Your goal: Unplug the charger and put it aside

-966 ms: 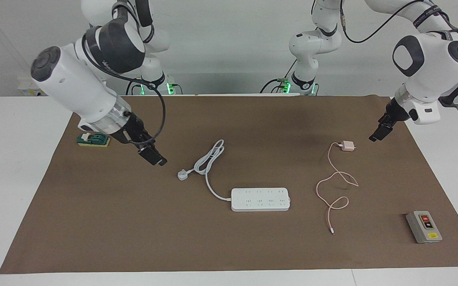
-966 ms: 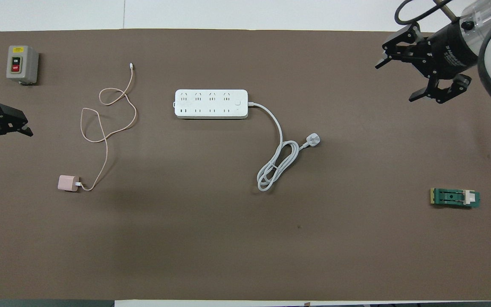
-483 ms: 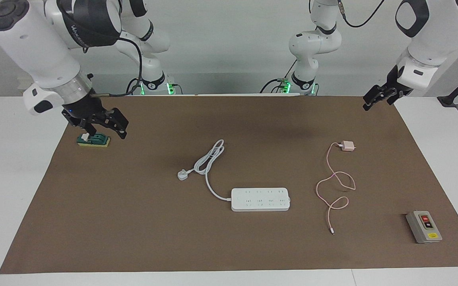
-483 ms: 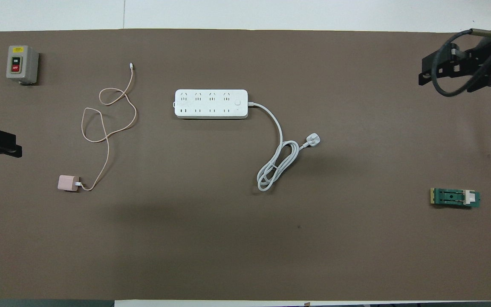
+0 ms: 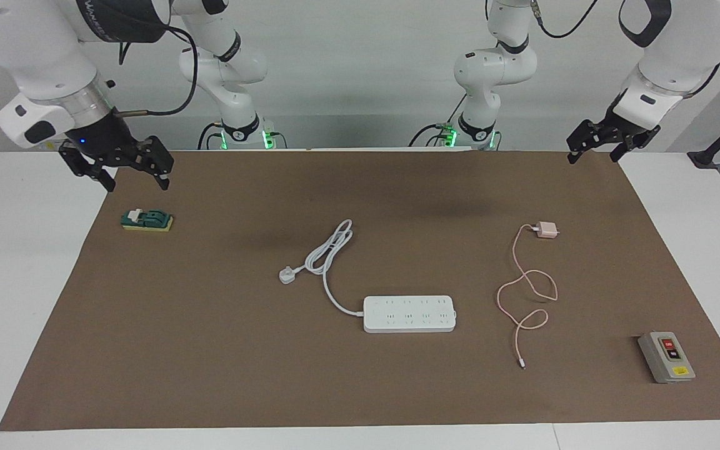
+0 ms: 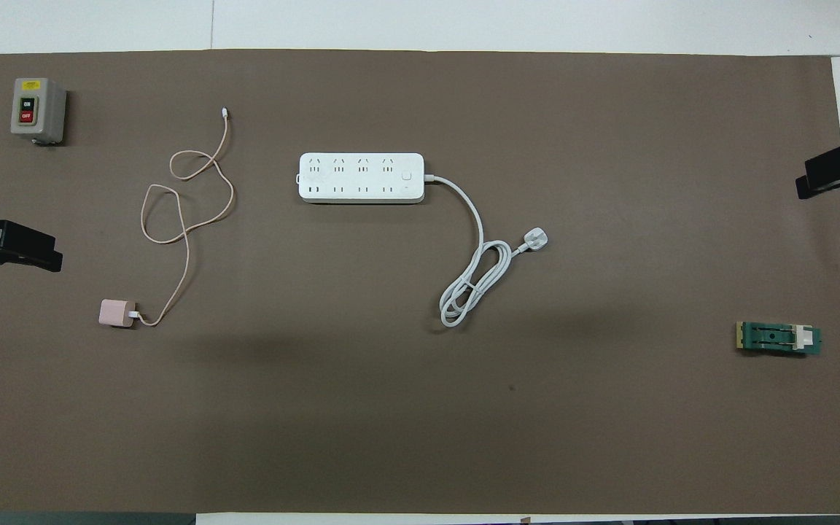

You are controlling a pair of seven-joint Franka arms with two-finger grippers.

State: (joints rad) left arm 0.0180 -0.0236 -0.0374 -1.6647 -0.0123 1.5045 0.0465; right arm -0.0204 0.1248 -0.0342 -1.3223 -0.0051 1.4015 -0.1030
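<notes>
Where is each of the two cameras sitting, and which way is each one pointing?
Facing view: high across the table, looking at the robots; both arms show only in their lower parts, left gripper and right gripper raised, open.
Overhead view: high above the robots' end, looking steeply down and forward; only gripper tips show at the edges.
Shared: the charger, power strip, grey box.

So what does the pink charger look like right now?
The charger is a small pale pink cube lying on the brown mat, toward the left arm's end of the table, plugged into nothing. A short white piece joins its thin pink cable, which runs away from the robots in loose loops to a small white connector. It lies apart from the white power strip. Only the mat touches it.
</notes>
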